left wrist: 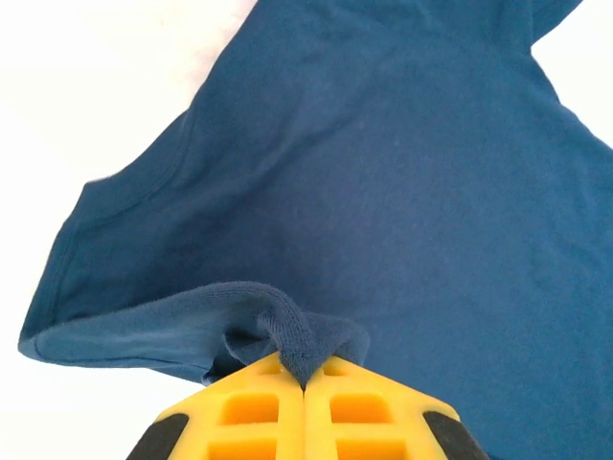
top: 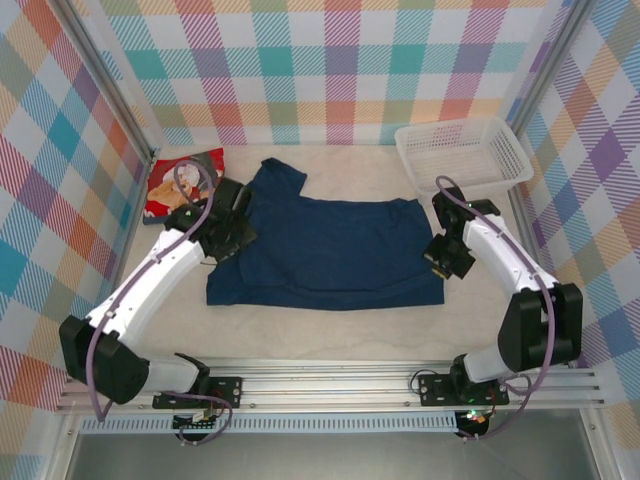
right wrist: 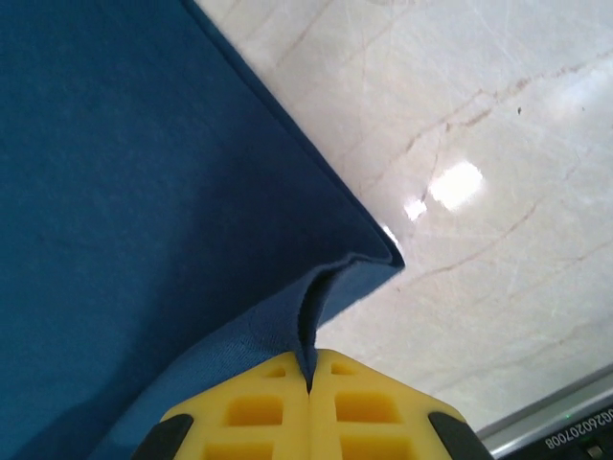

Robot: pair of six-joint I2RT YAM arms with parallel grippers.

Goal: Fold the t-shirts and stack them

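Your navy shirt (top: 330,250) lies spread mid-table. It's soft and limp, so it'll sag between grips. Left gripper (left wrist: 305,385) pinches its left edge, right gripper (right wrist: 308,381) its right edge. Lift both evenly.

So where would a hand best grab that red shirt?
Probably its near edge, coming from the right: the red shirt lies tucked in the far left corner, with the wall close on its left side.

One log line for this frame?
left gripper: shut on navy t-shirt | right gripper: shut on navy t-shirt | red t-shirt: lying far left
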